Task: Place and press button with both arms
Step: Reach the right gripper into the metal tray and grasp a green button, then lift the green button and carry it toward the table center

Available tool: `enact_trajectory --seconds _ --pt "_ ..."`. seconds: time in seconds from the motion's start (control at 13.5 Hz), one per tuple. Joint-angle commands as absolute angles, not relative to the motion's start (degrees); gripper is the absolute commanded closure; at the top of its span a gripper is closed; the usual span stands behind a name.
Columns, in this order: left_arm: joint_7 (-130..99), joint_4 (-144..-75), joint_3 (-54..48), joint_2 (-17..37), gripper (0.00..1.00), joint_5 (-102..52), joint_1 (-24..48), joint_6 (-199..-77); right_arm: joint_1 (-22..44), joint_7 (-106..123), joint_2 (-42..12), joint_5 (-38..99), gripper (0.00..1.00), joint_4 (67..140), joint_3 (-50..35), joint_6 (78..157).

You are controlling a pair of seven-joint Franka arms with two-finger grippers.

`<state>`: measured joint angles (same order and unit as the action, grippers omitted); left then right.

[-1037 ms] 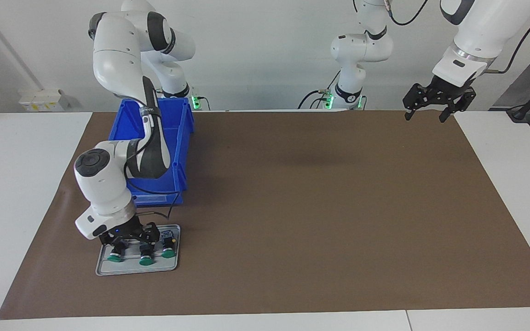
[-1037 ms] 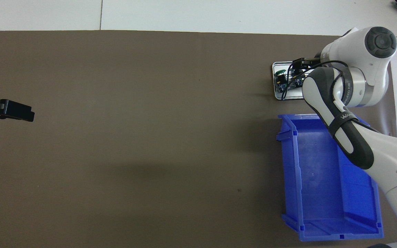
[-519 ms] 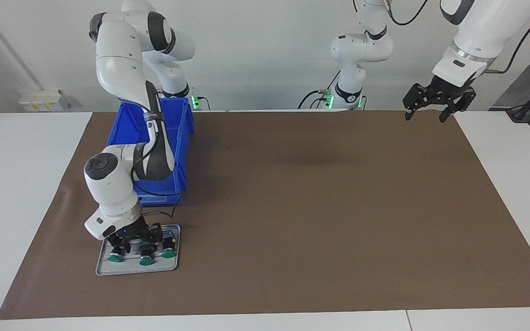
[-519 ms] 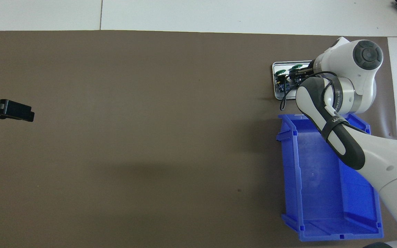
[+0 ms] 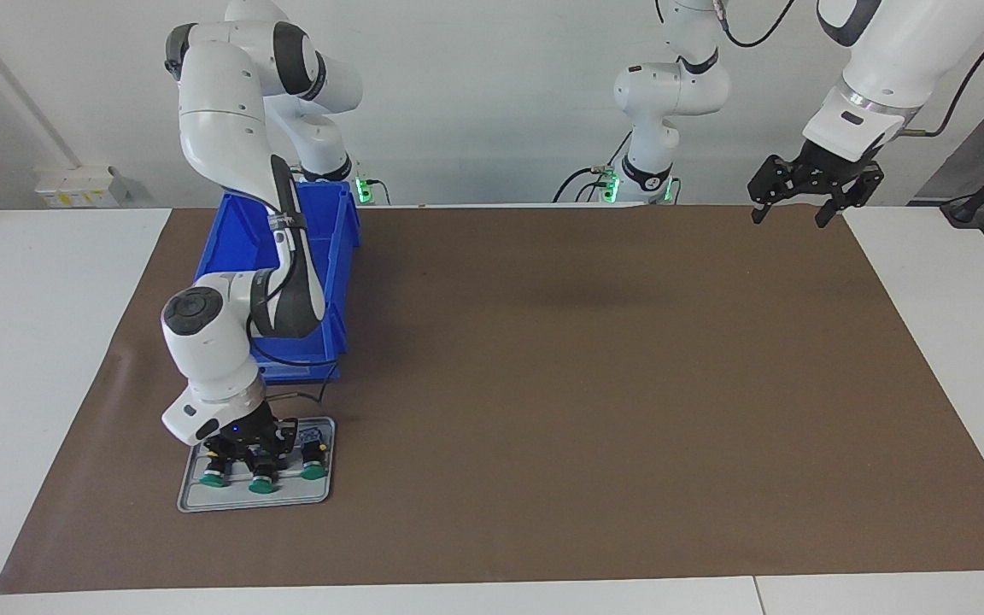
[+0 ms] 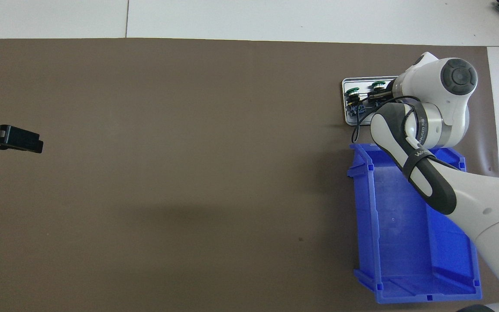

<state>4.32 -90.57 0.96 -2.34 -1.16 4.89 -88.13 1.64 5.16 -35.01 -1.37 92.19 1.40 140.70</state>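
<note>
Three buttons with green caps lie side by side on a small grey tray [image 5: 191, 497] toward the right arm's end of the table. The middle button [image 5: 263, 483] sits between the two others [image 5: 212, 479] [image 5: 314, 471]. My right gripper [image 5: 253, 454] is down on the tray, right over the middle button's black body. In the overhead view my right wrist hides much of the tray [image 6: 345, 113]; two green caps [image 6: 353, 90] [image 6: 378, 85] show. My left gripper [image 5: 788, 217] hangs open and empty in the air over the mat's edge at the left arm's end, and waits.
A blue open bin [image 5: 334, 256] stands just nearer to the robots than the tray; my right arm reaches over it. It also shows in the overhead view [image 6: 364, 216]. A brown mat [image 5: 594, 384] covers the table.
My right arm has swung its wrist toward the table's middle and set its gripper over the middle button. Another green cap has come into sight from above. The left arm has not moved.
</note>
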Motion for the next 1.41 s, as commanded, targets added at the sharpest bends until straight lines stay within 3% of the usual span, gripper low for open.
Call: enact_trajectory --seconds 0.0,0.44,0.74,1.33 --pt "4.7 -92.5 0.6 -3.8 0.0 -0.3 4.3 -89.1 1.1 6.5 -34.1 -0.9 1.0 91.8 0.9 140.5" --pt "4.7 -92.5 0.6 -3.9 0.0 -0.3 4.3 -89.1 2.4 -15.2 -32.0 -2.1 1.0 74.8 0.6 115.2" --pt "4.7 -92.5 0.6 -3.8 0.0 -0.3 4.3 -89.1 7.7 -49.7 -27.0 -1.5 1.0 74.4 0.7 112.6" --pt "4.7 -92.5 0.6 -3.9 0.0 -0.3 4.3 -89.1 29.1 -105.8 -25.9 -8.3 1.0 79.3 0.8 112.2"
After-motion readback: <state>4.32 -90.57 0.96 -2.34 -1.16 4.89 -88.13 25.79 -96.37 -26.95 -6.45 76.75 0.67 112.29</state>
